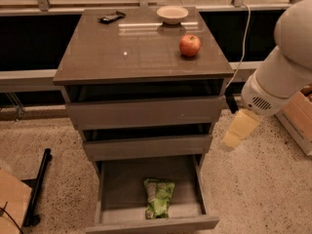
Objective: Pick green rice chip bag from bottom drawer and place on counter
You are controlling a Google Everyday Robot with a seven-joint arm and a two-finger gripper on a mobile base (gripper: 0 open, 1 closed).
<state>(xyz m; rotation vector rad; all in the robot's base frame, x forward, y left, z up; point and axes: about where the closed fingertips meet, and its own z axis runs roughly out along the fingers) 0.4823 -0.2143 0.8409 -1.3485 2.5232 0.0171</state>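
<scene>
The three-drawer cabinet fills the middle of the view, its counter bare at the front. The robot's white arm reaches in from the right. The bottom drawer stands pulled out, so access is done. Inside, near its front, lies the green rice chip bag, not yet grasped. The gripper hangs right of the cabinet, above and apart from the bag; clenched or released, I cannot tell. Reaching in, lifting and placing all remain. A small bowl occupies the counter's back, a red apple in front of it.
</scene>
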